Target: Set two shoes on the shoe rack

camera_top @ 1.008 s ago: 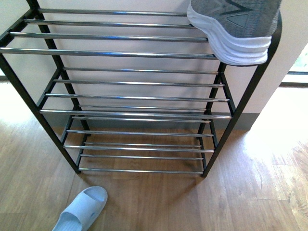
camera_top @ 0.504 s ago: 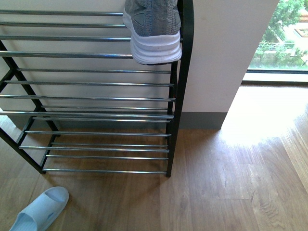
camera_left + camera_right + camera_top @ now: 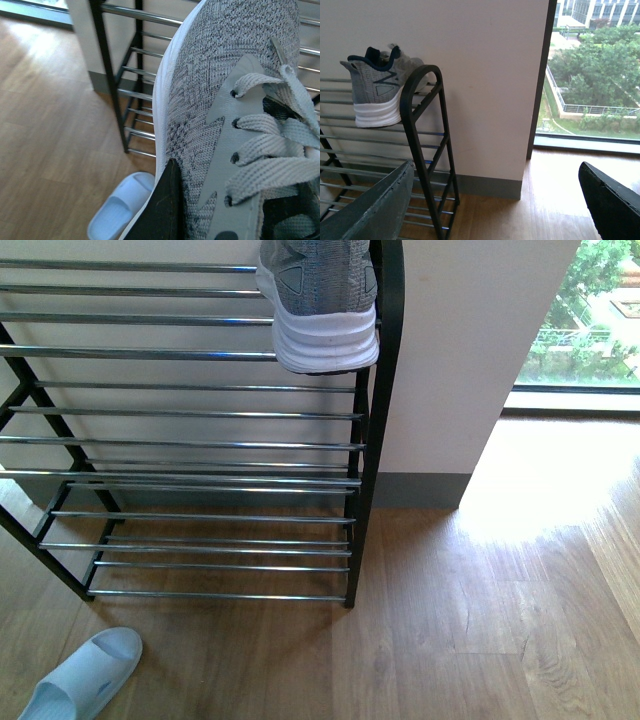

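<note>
One grey sneaker (image 3: 320,300) rests on the top tier of the shoe rack (image 3: 200,352) at its right end, its white heel hanging over the front rod. The right wrist view shows the same sneaker (image 3: 377,90) beside the rack's black end frame (image 3: 422,125). A second grey sneaker (image 3: 210,100) fills the left wrist view, and my left gripper (image 3: 220,210) is shut on it, with one black finger (image 3: 162,205) against its side. My right gripper (image 3: 495,210) is open over bare floor, apart from the rack. Neither arm shows in the front view.
A pale blue slipper (image 3: 85,675) lies on the wood floor in front of the rack's left part and appears under the held sneaker in the left wrist view (image 3: 120,207). A white wall (image 3: 450,360) stands right of the rack, with a window (image 3: 590,320) beyond.
A second ago the front view swung to the right, so the rack and the slipper slid left in the picture. Over the last half second the front view has stayed still while my left gripper has moved with its sneaker.
</note>
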### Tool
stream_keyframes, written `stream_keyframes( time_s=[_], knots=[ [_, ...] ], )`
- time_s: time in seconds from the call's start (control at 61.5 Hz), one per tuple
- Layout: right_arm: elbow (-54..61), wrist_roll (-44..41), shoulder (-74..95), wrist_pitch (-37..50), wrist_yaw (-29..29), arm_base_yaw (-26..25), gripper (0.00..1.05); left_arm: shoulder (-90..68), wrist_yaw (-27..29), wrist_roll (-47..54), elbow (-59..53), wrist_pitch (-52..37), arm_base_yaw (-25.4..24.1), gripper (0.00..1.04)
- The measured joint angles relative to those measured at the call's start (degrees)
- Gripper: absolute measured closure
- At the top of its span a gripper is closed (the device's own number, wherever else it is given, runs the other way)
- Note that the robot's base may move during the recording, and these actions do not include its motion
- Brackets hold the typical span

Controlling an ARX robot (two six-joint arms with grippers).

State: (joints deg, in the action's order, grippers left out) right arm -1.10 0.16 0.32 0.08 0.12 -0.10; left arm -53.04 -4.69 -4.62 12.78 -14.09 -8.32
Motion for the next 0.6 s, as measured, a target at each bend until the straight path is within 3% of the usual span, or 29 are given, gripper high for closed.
stream_keyframes(
  time_s=[0.114,0.26,0.374,0.602],
  knots=[
    [0.0,-0.02,0.0,0.0,-0.09,0.0,0.09,-7.82,3.26,-8.35,8.81,2.08,11.04,1.02],
    [0.0,-0.02,-0.02,0.0,-0.09,0.0,0.09,-17.11,7.32,-20.41,20.81,6.34,21.42,1.02],
    [0.0,0.0,0.0,0.0,-0.09,0.0,0.09,-21.86,8.39,-26.4,28.0,8.26,24.2,1.02],
    [0.0,-0.02,-0.02,0.0,-0.09,0.0,0.09,-33.55,8.35,-36.15,40.83,11.76,23.93,1.02]
  ],
)
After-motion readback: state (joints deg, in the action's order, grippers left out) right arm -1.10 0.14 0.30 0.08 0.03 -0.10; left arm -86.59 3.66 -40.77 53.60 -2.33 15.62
